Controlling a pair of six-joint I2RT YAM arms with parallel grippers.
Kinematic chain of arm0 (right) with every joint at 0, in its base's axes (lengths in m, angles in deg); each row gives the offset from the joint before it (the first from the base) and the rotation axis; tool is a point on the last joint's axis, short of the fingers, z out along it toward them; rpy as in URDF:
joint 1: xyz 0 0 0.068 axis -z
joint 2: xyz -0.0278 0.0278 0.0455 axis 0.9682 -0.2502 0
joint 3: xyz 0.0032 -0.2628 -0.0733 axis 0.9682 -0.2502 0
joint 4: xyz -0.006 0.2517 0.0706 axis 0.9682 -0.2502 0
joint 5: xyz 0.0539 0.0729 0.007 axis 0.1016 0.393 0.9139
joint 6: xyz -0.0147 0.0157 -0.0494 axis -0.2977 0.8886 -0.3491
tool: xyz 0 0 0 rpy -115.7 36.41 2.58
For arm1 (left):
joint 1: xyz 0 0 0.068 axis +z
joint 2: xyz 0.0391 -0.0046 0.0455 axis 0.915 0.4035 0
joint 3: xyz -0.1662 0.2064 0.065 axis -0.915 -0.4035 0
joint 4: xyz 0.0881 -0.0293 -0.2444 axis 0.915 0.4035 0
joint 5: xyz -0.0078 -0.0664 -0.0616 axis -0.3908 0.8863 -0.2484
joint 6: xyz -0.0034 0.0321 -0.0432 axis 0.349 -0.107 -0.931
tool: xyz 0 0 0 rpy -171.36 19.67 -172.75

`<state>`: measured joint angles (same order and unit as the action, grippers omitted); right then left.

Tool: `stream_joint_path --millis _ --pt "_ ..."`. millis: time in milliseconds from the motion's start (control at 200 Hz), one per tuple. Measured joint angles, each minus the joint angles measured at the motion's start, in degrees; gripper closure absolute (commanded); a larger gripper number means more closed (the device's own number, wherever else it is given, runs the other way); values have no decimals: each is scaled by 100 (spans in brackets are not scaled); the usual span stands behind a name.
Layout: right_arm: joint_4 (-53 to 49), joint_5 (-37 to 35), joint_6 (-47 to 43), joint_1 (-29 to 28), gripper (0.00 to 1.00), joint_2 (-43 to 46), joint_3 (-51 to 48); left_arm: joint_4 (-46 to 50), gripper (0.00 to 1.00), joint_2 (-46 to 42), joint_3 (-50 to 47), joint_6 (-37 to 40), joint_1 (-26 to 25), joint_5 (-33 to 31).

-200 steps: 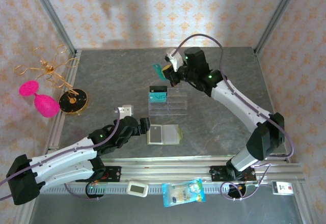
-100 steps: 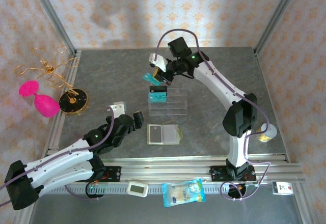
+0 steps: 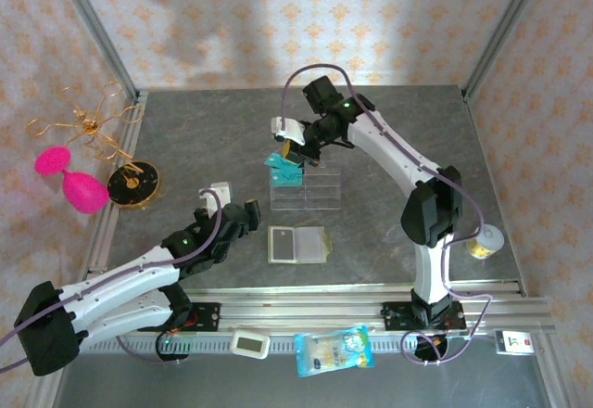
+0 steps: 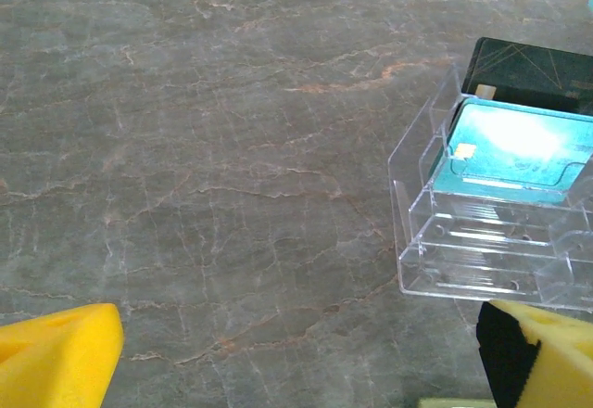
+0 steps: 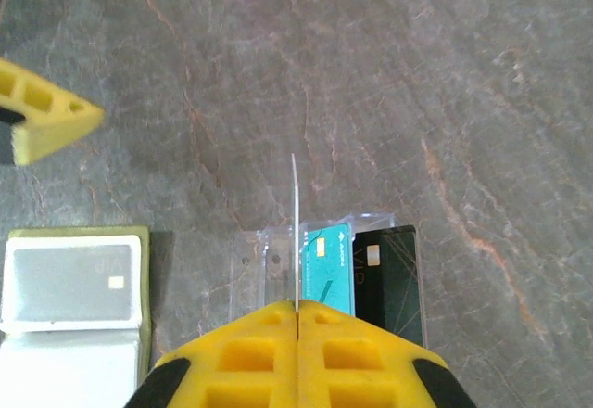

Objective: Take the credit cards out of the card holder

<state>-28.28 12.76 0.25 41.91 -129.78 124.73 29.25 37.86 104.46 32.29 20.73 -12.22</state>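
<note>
Your right gripper (image 5: 296,310) is clenched on a card (image 5: 295,227), held edge-on above the tray (image 5: 248,261). Your left gripper (image 3: 246,212) stands wide apart near the wallet (image 3: 298,244).

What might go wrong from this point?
1. The right gripper pinches a teal card by one edge above the clear tray; released off-line, it may miss a slot.
2. The card holder lies unheld, the left gripper open and apart from it; pulling out its grey card may drag it.
</note>
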Motion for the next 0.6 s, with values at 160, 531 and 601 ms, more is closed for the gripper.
stream_joint_path --millis 160,531,601 --pt "-17 -227 -103 -39 100 -284 0 -109 1 59 0 20 90 -35" --pt "70 -970 -140 -136 100 -490 -7 -195 1 326 4 46 177 -28" --pt "120 -1099 -138 -146 100 -490 -31 -208 1 369 4 66 177 -22"
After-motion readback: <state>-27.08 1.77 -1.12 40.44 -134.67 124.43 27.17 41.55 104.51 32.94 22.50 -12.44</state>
